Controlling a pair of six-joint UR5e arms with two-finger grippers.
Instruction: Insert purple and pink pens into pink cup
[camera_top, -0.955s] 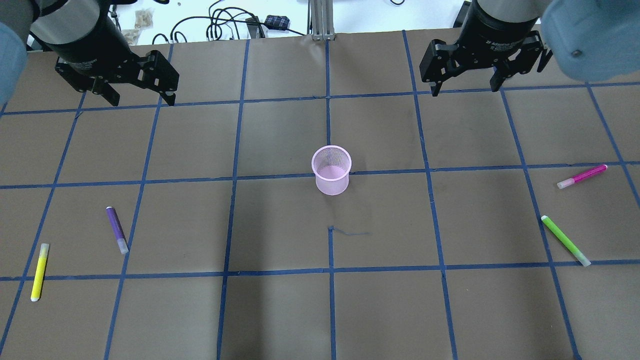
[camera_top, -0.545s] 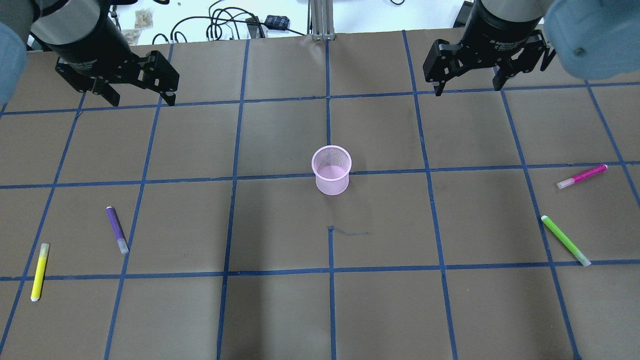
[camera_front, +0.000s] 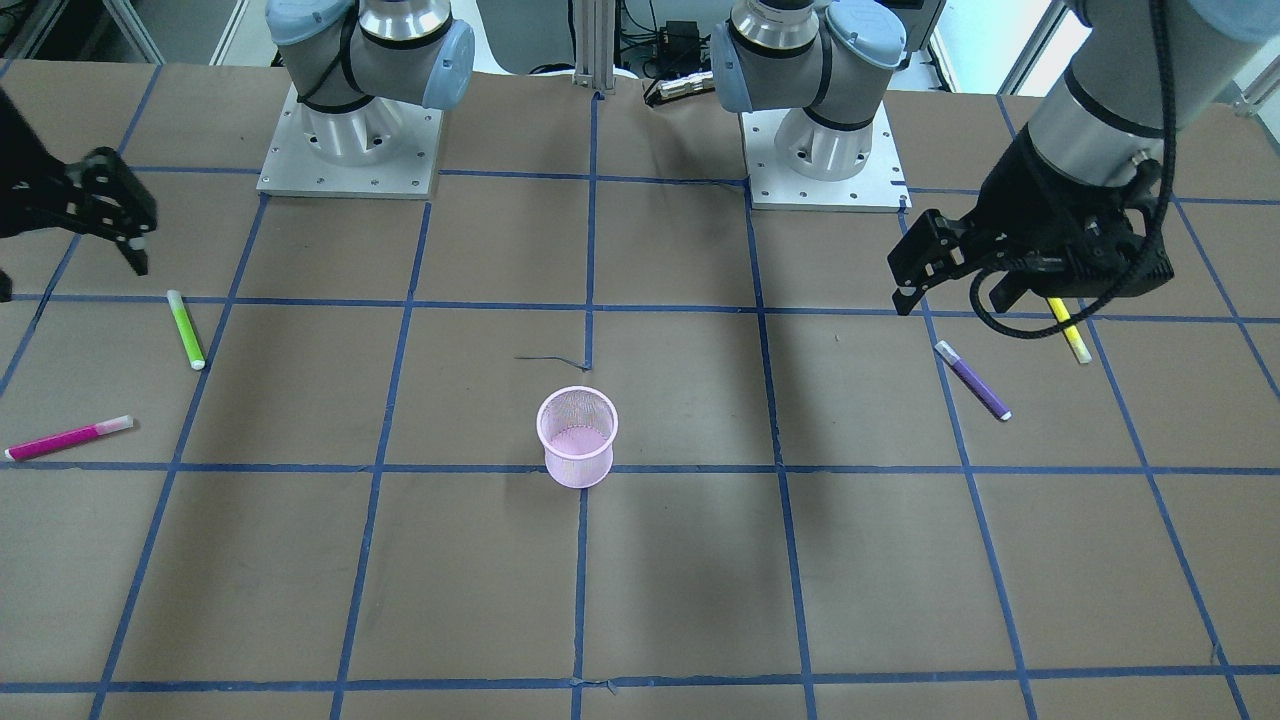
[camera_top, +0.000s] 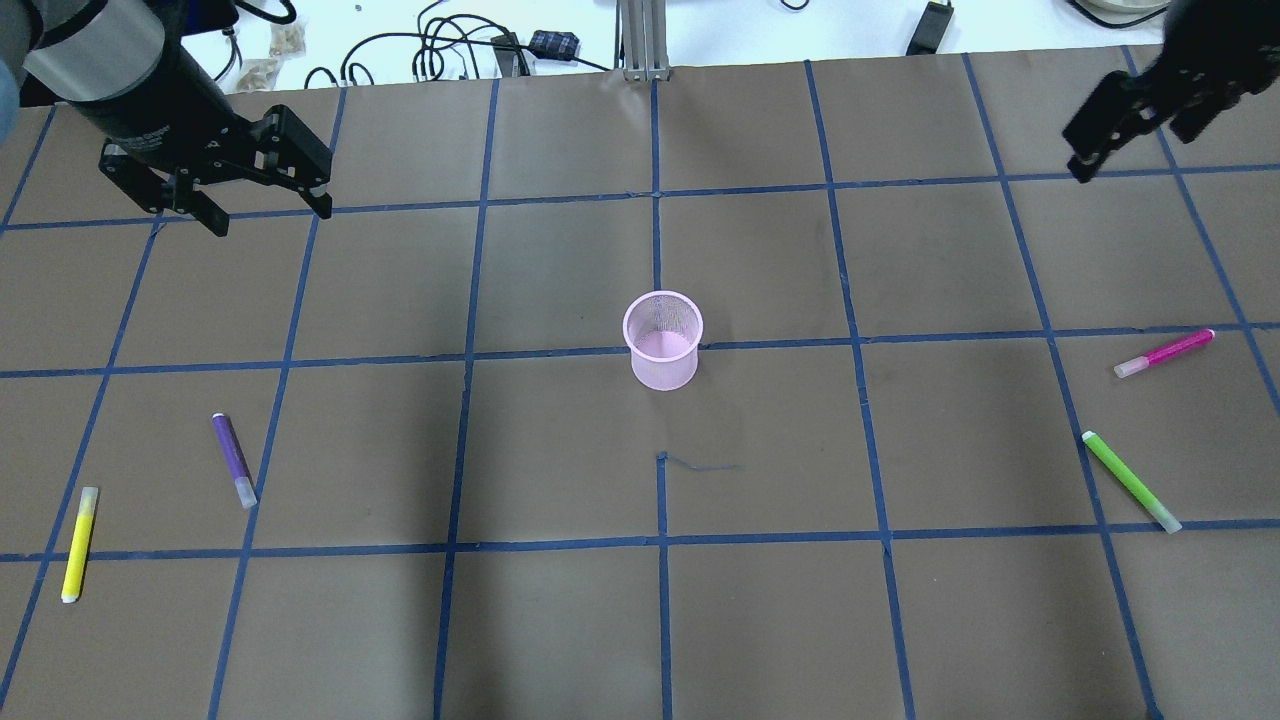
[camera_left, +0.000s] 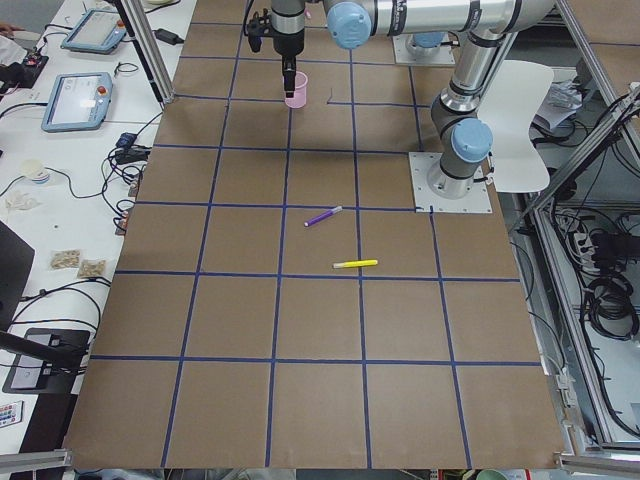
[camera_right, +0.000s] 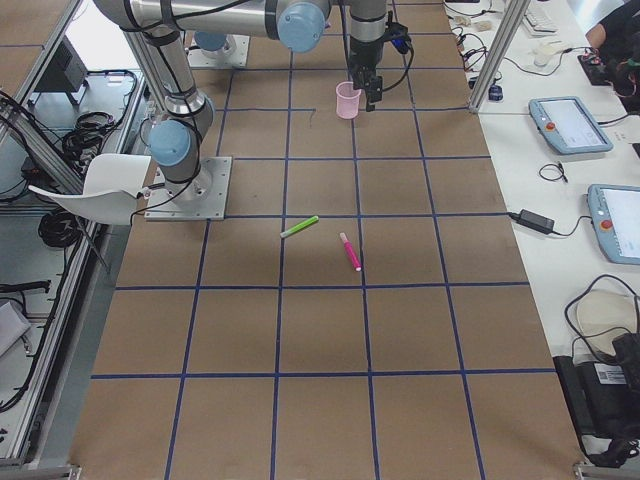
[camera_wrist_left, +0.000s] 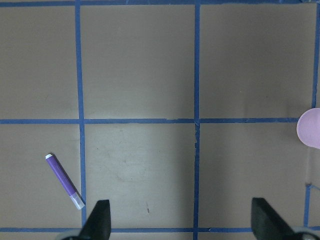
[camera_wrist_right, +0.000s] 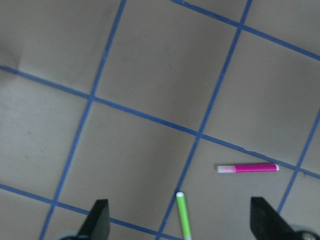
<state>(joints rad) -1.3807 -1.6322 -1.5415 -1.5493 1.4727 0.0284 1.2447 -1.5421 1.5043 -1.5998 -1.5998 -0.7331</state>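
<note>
The pink mesh cup (camera_top: 663, 340) stands upright at the table's middle and also shows in the front view (camera_front: 577, 437). The purple pen (camera_top: 234, 460) lies at the left, nearer the table's front edge than my left gripper (camera_top: 265, 205), which is open and empty. The left wrist view shows this pen (camera_wrist_left: 64, 180) at its lower left, by one finger. The pink pen (camera_top: 1165, 353) lies at the right. My right gripper (camera_top: 1130, 140) is open and empty at the far right. The right wrist view shows the pink pen (camera_wrist_right: 247, 168) at its lower right.
A yellow pen (camera_top: 79, 543) lies left of the purple pen. A green pen (camera_top: 1131, 481) lies just in front of the pink pen. Both arm bases (camera_front: 350, 140) stand at the robot's edge of the table. Cables lie beyond the far edge.
My right gripper has swung far to the right. My left gripper has shifted slightly left. Both stay open. The pens and the cup have not moved.
</note>
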